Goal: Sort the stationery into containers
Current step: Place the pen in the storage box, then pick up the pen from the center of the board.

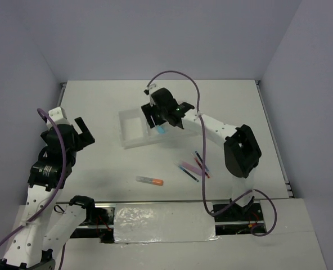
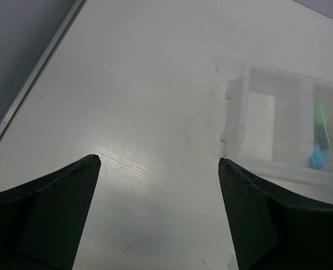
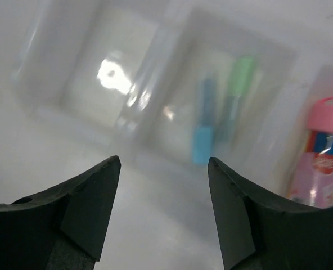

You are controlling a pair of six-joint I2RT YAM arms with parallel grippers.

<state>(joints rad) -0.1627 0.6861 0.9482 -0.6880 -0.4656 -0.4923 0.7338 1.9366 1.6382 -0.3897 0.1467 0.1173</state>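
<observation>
The white tray sits mid-table, and my right gripper hovers over it. In the right wrist view that gripper is open and holds nothing. Below it the tray's middle compartment holds a light-blue marker and a green marker. The right compartment holds a pink cylinder, and the left compartment looks bare. An orange marker lies on the table near the front. A cluster of thin pens lies right of it. My left gripper stands open, left of the tray.
The left wrist view shows bare table under the open left gripper and the tray at the right, with the green marker inside. The right arm's elbow hangs beside the pens. A metal rim edges the table.
</observation>
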